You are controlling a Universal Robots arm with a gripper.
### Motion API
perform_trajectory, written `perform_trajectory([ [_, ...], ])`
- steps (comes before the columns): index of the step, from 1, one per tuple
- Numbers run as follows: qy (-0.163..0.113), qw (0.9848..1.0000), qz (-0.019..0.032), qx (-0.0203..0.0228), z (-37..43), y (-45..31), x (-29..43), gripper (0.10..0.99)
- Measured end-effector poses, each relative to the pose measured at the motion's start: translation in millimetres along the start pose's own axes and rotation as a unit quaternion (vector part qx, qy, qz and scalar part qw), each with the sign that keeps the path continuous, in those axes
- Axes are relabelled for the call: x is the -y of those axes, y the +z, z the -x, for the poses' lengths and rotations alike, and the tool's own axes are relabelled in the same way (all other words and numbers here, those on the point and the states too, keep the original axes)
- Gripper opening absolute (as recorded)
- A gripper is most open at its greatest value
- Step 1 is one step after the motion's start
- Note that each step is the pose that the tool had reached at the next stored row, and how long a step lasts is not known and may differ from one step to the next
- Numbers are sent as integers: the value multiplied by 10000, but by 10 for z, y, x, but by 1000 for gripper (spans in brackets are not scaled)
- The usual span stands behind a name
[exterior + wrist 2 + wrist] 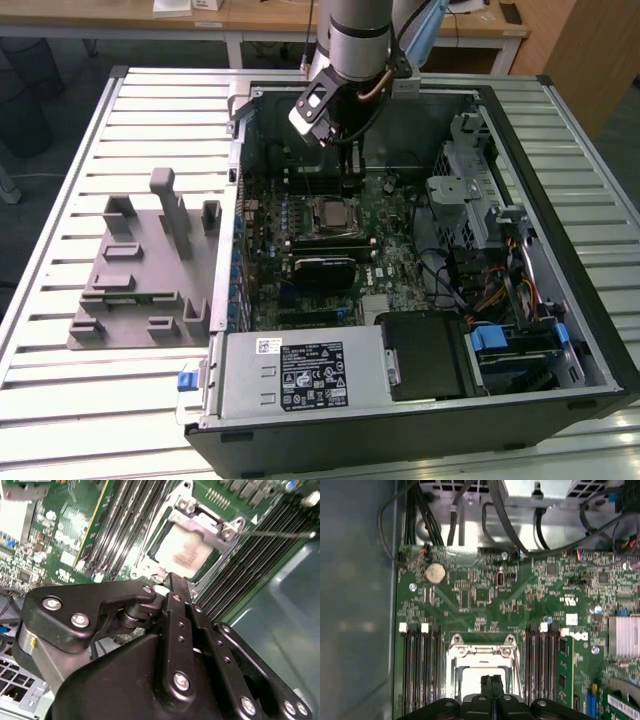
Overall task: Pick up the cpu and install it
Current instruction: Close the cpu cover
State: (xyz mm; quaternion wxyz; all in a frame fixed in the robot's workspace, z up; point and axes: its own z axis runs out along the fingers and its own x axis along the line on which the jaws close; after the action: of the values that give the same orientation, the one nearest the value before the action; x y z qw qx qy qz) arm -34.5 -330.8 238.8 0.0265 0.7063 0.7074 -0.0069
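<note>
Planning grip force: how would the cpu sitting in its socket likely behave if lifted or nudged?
The cpu looks like a thin, rigid plate, so probably stiff and light. Its smooth metal top may be slippery. Lying flat inside the socket frame, it likely won't roll or slide sideways.

The cpu (185,550) is silvery-grey with a faint pinkish smear on its top. The motherboard (485,595) is green, speckled with tiny silver and black parts and striped by black slots (420,665) with white end clips. The gripper (176,580) is matte black with bright silver screw heads, the case (400,445) is black with a blue tab (186,381), the table (60,390) is pale grey in long parallel slats, and the fixture (130,290) is a flat mid-grey.
</note>
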Motion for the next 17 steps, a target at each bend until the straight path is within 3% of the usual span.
perform_trajectory([
  [5,0,10000,0,0,0,10,86,106],
  [17,0,10000,0,0,-2,32,216,106],
])
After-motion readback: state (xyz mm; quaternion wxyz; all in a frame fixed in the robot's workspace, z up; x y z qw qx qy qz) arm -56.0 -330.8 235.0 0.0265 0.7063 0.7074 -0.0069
